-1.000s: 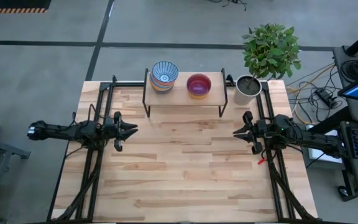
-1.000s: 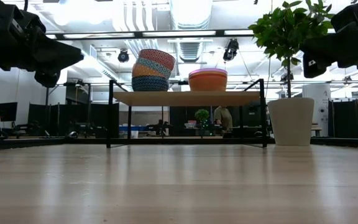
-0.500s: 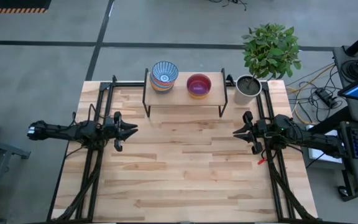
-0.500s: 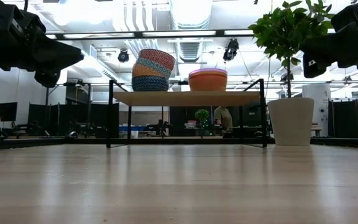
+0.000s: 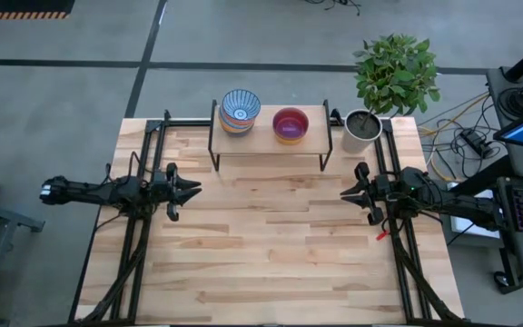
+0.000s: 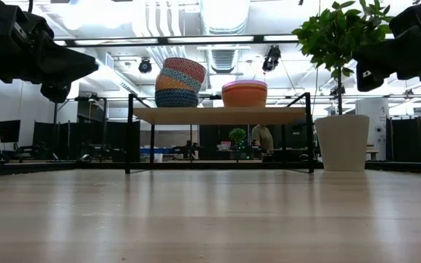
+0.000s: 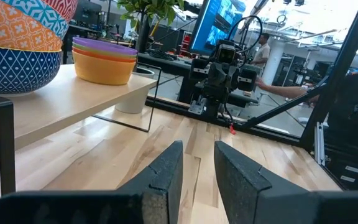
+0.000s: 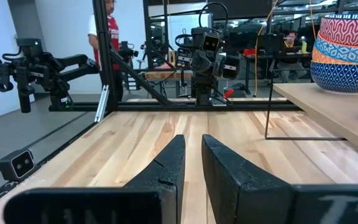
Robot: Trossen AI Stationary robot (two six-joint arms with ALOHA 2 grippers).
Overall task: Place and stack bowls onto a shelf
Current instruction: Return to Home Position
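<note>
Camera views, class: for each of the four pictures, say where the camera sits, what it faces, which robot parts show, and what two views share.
High view: above the table, looking straight down; both arms, left gripper and right gripper show.
Low view: at tabletop height, facing the shelf; dark arm parts at the upper corners.
Left wrist view: on the left arm, facing across the table; its own narrowly parted fingers and the far right arm show.
Right wrist view: mirrored, own fingers low.
Shared: all show the patterned bowl stack on the shelf.

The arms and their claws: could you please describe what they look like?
Both arms are slim, dark and jointed. The left claw and right claw each end in two black, flat, tapering fingers. Something small and red shows beside the right arm.
</note>
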